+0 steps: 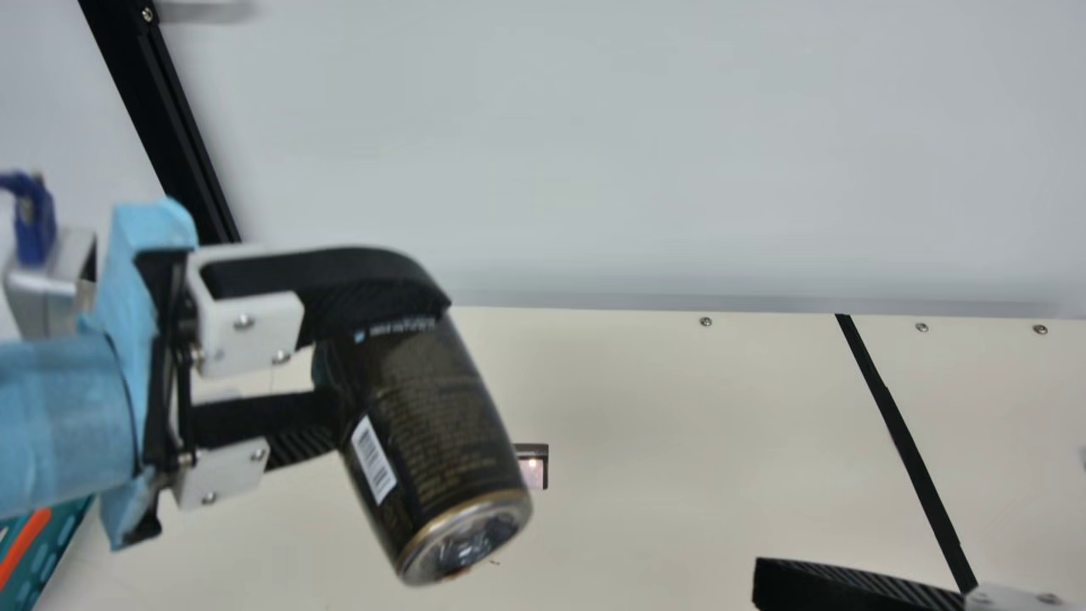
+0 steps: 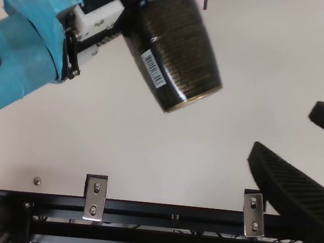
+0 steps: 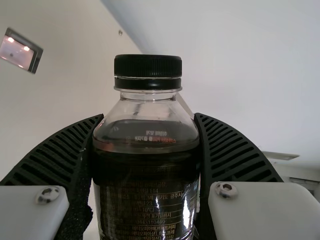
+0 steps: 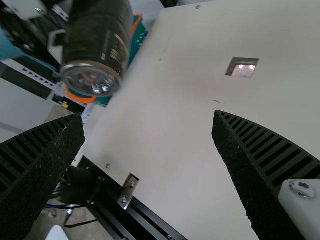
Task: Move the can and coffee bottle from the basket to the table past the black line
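In the main view my left gripper (image 1: 386, 365) is shut on the dark coffee bottle (image 1: 433, 424), held tilted above the table, left of the black line (image 1: 904, 437). Its base points down and right. The left wrist view shows the bottle's black cap and clear shoulder (image 3: 147, 112) between the fingers of my left gripper (image 3: 149, 125). My right gripper (image 2: 286, 129) stands open in the top view, to the right of the bottle. In the right wrist view nothing is between the fingers of my right gripper (image 4: 147, 120), and the bottle (image 4: 97, 50) hangs beyond them.
A teal and orange basket (image 1: 38, 547) shows at the main view's lower left corner, partly behind the left arm. A small dark-framed fixture (image 1: 533, 467) is on the cream table (image 1: 679, 407). A pale wall (image 1: 594, 153) rises behind the table; a black rail (image 2: 170, 217) runs along its front edge.
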Controlling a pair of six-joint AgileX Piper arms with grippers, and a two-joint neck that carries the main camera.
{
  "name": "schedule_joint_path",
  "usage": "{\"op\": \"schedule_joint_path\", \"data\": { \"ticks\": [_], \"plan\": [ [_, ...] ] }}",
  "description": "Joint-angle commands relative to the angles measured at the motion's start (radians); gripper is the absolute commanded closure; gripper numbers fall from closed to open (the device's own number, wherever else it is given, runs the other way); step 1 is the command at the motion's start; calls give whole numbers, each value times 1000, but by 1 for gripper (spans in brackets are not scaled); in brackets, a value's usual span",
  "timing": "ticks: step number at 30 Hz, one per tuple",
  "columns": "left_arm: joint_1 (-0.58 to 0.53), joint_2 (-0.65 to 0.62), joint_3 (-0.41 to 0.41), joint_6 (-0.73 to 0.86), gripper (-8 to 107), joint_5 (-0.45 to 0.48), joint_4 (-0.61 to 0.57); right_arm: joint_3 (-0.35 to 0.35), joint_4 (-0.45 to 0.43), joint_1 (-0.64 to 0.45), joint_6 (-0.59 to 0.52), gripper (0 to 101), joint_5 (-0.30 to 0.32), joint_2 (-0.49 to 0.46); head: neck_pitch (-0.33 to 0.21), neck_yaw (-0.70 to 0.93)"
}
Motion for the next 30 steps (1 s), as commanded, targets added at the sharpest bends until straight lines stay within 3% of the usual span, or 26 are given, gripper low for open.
{"op": "schedule_joint_path", "data": {
  "ticks": [1, 5, 6, 7, 12, 18, 30],
  "plan": [
    [64, 7, 80, 208, 89, 40, -277, 13, 63, 8, -1, 0, -18, 8, -26, -7],
    [164, 31, 159, 374, 89, 142, -458, 51, 162, 24, 2, 0, -49, 27, -26, -7],
    [188, 44, 179, 404, 89, 163, -466, 41, 112, 24, 0, 0, -45, 23, -26, -7],
    [138, 30, 138, 266, 89, 111, -305, 50, 134, 25, 0, 0, -51, 26, -26, -7],
    [187, 44, 178, 397, 89, 160, -455, 52, 163, 25, 0, 0, -60, 28, -26, -7],
    [189, 46, 178, 405, 89, 166, -474, 51, 170, 31, 3, 0, -66, 31, -26, -7],
    [244, 116, 284, 566, 89, 270, -705, 108, 368, 127, -38, 0, -168, 142, -26, -7]
  ]
}}
